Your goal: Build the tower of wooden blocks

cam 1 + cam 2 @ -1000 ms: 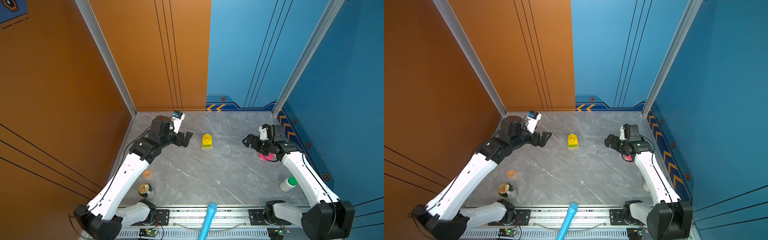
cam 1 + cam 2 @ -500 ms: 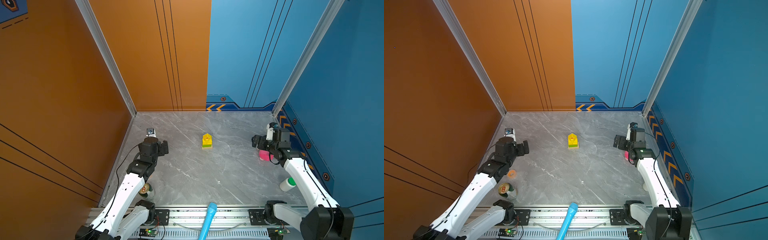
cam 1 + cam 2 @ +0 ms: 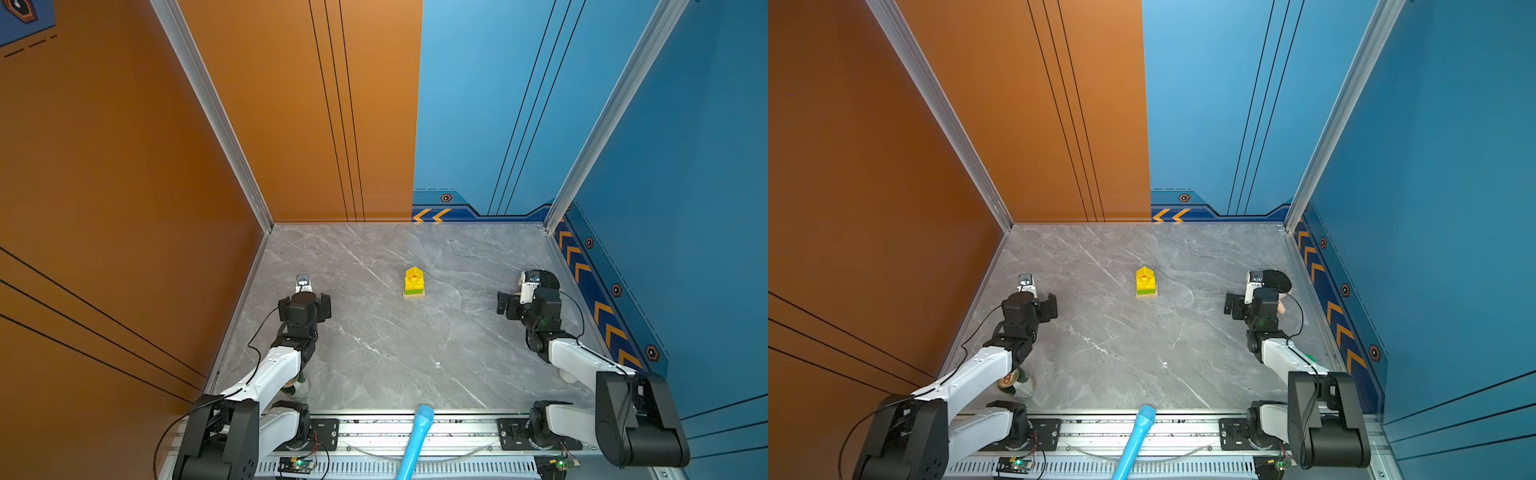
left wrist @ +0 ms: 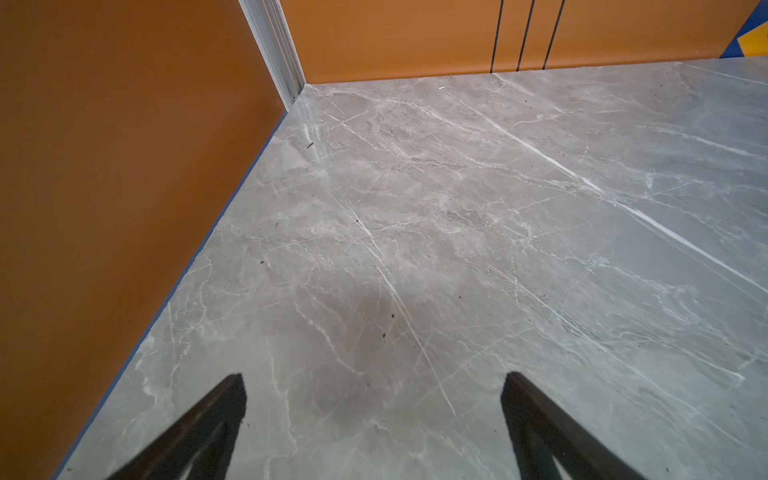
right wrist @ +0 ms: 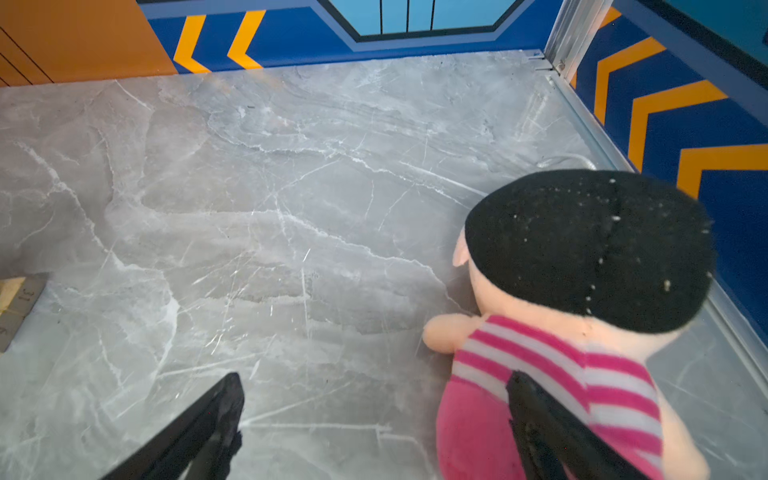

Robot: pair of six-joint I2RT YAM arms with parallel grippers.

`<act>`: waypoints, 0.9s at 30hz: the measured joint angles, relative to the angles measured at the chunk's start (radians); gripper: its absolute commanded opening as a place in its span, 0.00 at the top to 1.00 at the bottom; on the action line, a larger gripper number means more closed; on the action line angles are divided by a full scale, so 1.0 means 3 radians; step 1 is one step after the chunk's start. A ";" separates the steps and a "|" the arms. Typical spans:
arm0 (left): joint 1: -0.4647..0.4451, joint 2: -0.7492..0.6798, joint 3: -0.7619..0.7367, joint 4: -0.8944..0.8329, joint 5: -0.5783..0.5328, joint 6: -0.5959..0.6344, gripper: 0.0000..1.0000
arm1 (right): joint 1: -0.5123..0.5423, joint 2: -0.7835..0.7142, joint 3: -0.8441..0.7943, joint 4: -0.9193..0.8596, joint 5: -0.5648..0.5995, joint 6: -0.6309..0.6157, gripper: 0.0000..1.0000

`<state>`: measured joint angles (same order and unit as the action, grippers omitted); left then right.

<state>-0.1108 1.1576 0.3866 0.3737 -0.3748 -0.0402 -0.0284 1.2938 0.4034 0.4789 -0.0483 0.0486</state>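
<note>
Left pincer (image 4: 372,375) and right pincer (image 5: 374,375) retreated; tower (image 3: 414,283) stands between, well apart.

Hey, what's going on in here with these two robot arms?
A small block tower stands in the middle of the table: tan base, green layer, yellow pieces, pointed top. Nothing is handling it. The left tool and right tool are both open and empty, off to either side of it. A plush doll lies right beside the right tool, not gripped. The tower looks finished.
</note>
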 measured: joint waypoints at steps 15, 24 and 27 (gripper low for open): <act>0.0050 0.1030 -0.0145 0.1495 0.0656 0.0314 0.02 | -0.0011 0.0785 -0.0130 0.1308 -0.0223 -0.0027 0.00; 0.0206 0.1342 -0.0075 0.1757 0.0643 0.0225 0.02 | 0.0103 0.0785 -0.0121 0.1310 0.0100 -0.0023 0.00; 0.0239 0.1342 -0.0055 0.1759 0.0642 0.0193 0.03 | 0.0127 0.0785 -0.0121 0.1308 0.0217 -0.0022 0.00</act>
<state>-0.0391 1.5600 0.3702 0.9012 -0.1822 0.0177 0.0097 1.5291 0.3672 0.8715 0.0170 0.0422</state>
